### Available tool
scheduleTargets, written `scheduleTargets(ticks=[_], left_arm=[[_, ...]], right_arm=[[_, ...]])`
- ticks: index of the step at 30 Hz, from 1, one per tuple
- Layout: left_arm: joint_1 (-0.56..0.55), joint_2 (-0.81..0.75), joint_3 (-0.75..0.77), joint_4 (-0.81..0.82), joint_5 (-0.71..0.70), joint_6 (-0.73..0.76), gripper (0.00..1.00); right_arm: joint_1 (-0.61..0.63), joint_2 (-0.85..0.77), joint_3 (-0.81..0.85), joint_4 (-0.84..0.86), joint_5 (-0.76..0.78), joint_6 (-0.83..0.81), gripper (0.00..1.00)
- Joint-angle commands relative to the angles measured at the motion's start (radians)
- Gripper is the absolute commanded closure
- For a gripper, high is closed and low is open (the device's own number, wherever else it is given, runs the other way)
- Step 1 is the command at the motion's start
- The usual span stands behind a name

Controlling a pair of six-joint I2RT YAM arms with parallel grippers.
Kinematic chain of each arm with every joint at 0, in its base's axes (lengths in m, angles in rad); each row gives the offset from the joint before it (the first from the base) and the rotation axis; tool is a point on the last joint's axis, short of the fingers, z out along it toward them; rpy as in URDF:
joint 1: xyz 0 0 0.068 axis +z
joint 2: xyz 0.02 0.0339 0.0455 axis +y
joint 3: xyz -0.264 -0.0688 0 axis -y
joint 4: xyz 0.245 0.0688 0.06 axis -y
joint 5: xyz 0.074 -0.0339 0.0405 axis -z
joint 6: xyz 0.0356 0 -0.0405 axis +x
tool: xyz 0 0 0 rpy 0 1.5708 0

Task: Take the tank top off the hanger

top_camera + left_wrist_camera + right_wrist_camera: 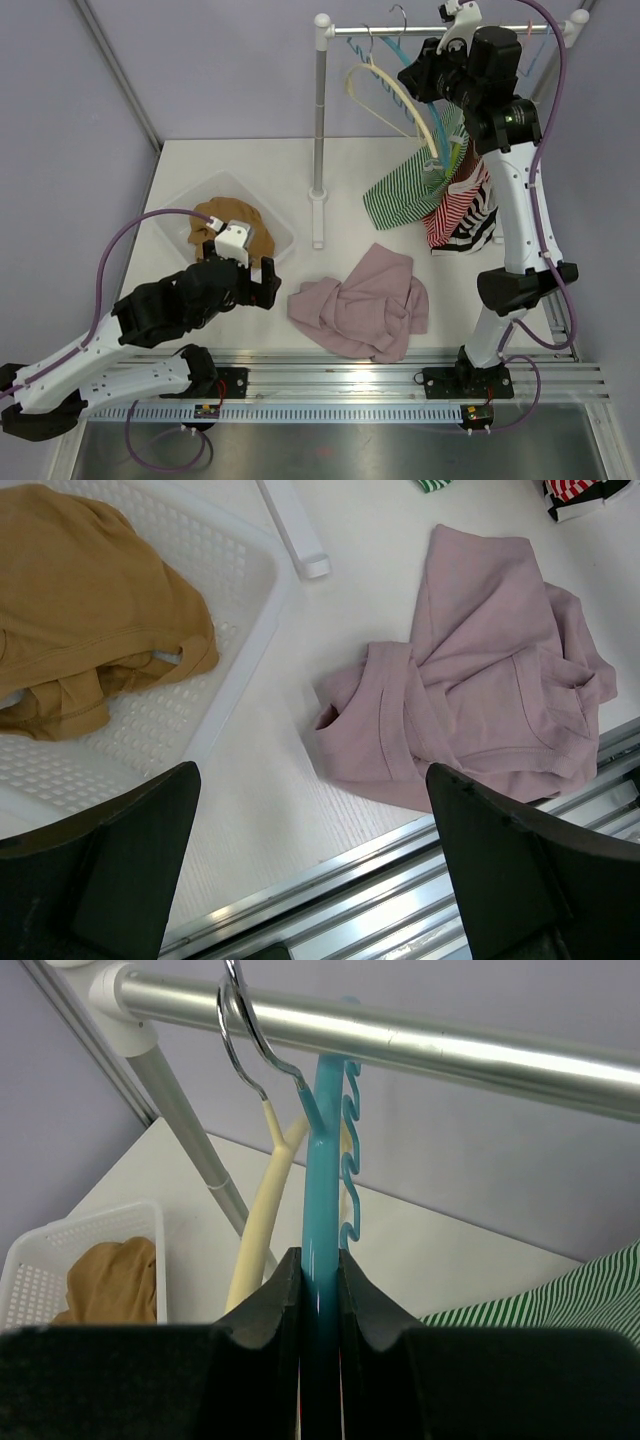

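Observation:
My right gripper [432, 72] is raised at the clothes rail [400, 30] and is shut on the arm of a teal hanger [322, 1160], which hooks on the rail [400, 1035]. A cream hanger [262, 1210] hangs beside it. Below them hang a green-striped top [400, 190], whose edge shows in the right wrist view [560, 1305], and a red-striped garment [455, 210]; I cannot tell which hanger carries which. My left gripper [245, 275] is open and empty, well above the left part of the table.
A pink garment [365, 305] lies crumpled on the table, ahead and right of my left gripper [470, 710]. A white basket [175, 215] at the left holds a brown garment [225, 225]. The rack's post [319, 120] stands mid-table.

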Motion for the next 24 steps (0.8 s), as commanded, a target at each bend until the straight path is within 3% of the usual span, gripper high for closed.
scheduleTargets(ticks=[1,10,14,20,22,24], left_arm=[[-0.004,-0.006,-0.011,0.036,-0.013,0.003,0.01],[-0.003,0.001,-0.014,0.056,0.011,0.006,0.01],[-0.004,0.007,-0.012,0.063,0.017,0.006,0.01],[-0.003,0.060,-0.001,0.082,0.019,-0.006,0.01],[-0.006,0.077,0.000,0.102,0.027,-0.008,0.01],[-0.010,0.096,-0.001,0.139,0.042,-0.006,0.01]], right_arm=[[-0.004,0.035,0.092,0.074,-0.020,0.002,1.00],[-0.004,0.099,0.103,0.094,-0.026,0.039,1.00],[-0.003,0.058,0.028,0.129,-0.016,0.062,0.97],[-0.004,0.026,0.003,0.119,-0.017,0.077,0.74],[-0.004,0.017,-0.006,0.117,-0.013,0.080,0.56],[-0.003,0.000,-0.016,0.119,-0.020,0.082,0.46]])
